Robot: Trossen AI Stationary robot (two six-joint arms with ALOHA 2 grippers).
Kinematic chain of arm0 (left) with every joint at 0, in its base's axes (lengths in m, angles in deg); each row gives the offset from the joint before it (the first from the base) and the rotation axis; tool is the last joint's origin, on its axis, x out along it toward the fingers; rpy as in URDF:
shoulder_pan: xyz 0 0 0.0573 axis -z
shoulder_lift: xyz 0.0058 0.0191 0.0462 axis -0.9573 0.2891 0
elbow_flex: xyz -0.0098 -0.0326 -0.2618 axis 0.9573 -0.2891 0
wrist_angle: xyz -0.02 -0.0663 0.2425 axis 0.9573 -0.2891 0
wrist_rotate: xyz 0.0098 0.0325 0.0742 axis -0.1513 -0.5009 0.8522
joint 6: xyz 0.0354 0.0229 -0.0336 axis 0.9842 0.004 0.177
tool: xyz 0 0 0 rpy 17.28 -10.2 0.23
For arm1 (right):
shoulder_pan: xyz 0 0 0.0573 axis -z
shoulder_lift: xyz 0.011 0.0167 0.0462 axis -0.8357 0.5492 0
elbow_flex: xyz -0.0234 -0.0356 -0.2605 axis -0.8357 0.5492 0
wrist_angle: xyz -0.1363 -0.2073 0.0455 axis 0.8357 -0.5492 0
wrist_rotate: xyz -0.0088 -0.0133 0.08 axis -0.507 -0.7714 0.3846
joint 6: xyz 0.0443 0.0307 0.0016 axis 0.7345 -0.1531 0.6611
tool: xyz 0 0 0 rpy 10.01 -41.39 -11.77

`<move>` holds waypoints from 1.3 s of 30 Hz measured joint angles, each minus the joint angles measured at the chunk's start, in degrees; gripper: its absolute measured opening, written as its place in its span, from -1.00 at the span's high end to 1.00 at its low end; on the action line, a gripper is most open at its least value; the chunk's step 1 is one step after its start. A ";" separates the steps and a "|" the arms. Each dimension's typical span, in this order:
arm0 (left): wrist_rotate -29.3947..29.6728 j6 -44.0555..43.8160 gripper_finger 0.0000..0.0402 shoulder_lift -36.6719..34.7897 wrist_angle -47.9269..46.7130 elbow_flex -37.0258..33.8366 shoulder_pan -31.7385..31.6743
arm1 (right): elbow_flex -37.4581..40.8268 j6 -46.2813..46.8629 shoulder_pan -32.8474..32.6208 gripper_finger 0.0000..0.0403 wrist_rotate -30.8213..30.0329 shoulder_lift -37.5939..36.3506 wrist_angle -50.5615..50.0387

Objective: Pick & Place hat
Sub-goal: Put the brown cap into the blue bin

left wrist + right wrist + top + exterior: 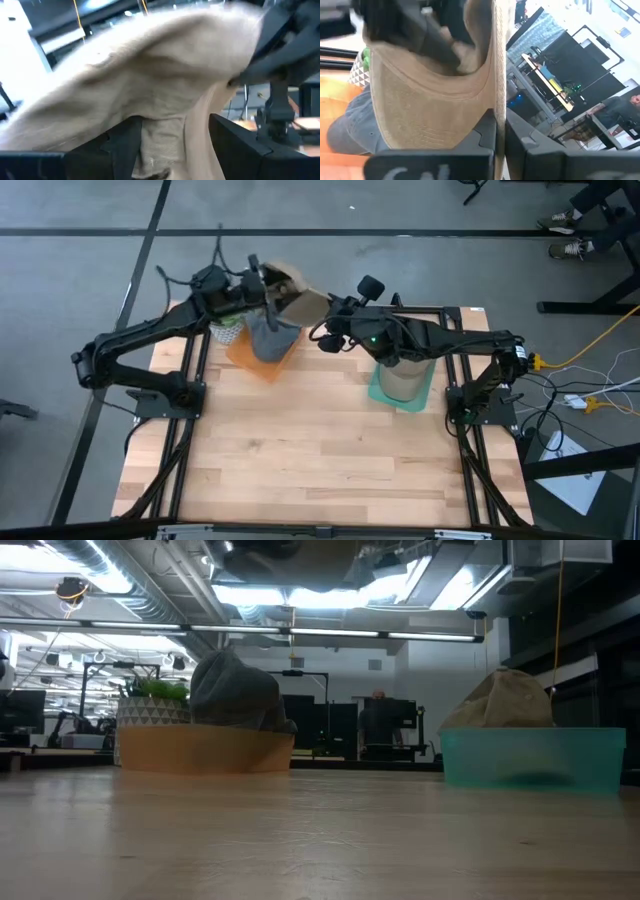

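Tan hat (292,292) between both pincers, right pincer (322,308) pinching its brim, left pincer (262,284) part open, not gripping, above grey hat (268,337).

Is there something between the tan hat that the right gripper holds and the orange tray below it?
Yes. A grey hat already lies in the orange tray, directly under the tan hat held by the right gripper. A small potted plant stands beside the tray.

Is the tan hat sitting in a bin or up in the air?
Up in the air. The tan hat is held by the right hand, above the orange bin.
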 joint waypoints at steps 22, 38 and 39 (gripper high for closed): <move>3.35 -3.78 -0.13 -16.22 -8.98 -0.02 1.00 | 0.00 -0.04 -0.03 0.91 -1.34 0.02 -0.29; 7.16 3.59 -0.13 -22.26 -39.59 6.16 -1.16 | 0.00 -0.11 -1.52 0.90 4.99 0.05 -1.29; 6.33 3.58 -0.13 -22.11 -39.76 6.16 -1.45 | 0.00 -0.15 -1.75 0.90 5.40 0.06 -1.33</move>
